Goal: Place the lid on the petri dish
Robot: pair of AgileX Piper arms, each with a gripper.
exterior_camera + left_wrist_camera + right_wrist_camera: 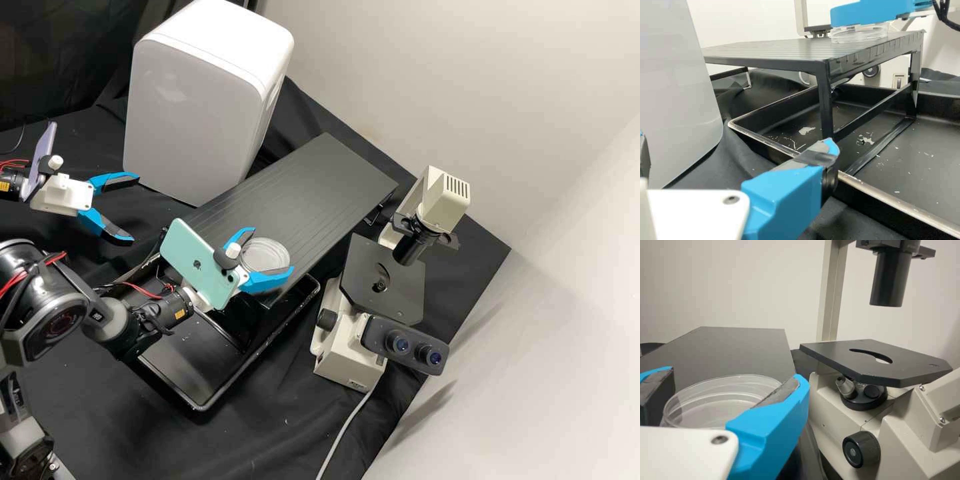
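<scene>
Your right gripper point(271, 251) straddles the dish point(265, 255) on the shelf point(300, 187); you cannot tell whether it clamps it or whether the lid is seated yet. Your left gripper point(133, 207) hangs spread near the box point(200, 100), holding nothing.

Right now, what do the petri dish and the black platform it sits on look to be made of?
Petri dish: clear and glossy. The thin wall is see-through with bright highlights along the rim. Probably plastic, though glass cannot be ruled out.
Black platform: looks like coated sheet metal with a satin finish. It shows fine parallel ribs on top and thin, straight legs.
</scene>
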